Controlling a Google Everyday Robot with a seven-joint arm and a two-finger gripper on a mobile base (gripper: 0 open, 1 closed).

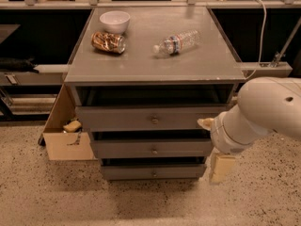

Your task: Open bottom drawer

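The bottom drawer (154,172) is the lowest of three grey drawers in the cabinet, with a slim front and a small round knob at its centre. It looks shut or nearly shut. My gripper (220,168) hangs as a cream block below my white arm (263,112), just off the right end of the bottom drawer and apart from the knob. The middle drawer (153,149) and the top drawer (150,119) sit above it, each front standing slightly further out than the one below.
On the cabinet top (141,65) lie a white bowl (115,20), a brown drink can (108,42) and a plastic water bottle (176,42). An open cardboard box (66,138) stands on the floor against the cabinet's left side. The floor is speckled.
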